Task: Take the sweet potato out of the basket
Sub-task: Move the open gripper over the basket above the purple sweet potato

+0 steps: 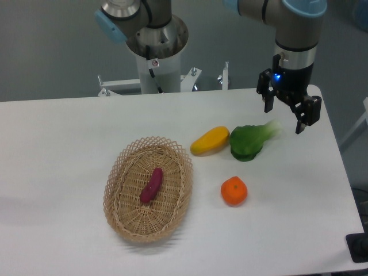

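A white worktop (69, 138) carries an oval wicker basket (118, 172) with a looped rim, set left of centre. Inside it lies the sweet potato (152, 185), slim and purple, angled along the basket's length near its middle. To the right of the basket, just beside its upper rim, lies a yellow vegetable (210, 140); its right end touches a green leafy vegetable (248, 141). An orange (234, 191) sits below these two, apart from them. The tool (284, 118) hangs above the worktop's far right side, fingers spread apart and holding nothing, near the green vegetable's pale tip.
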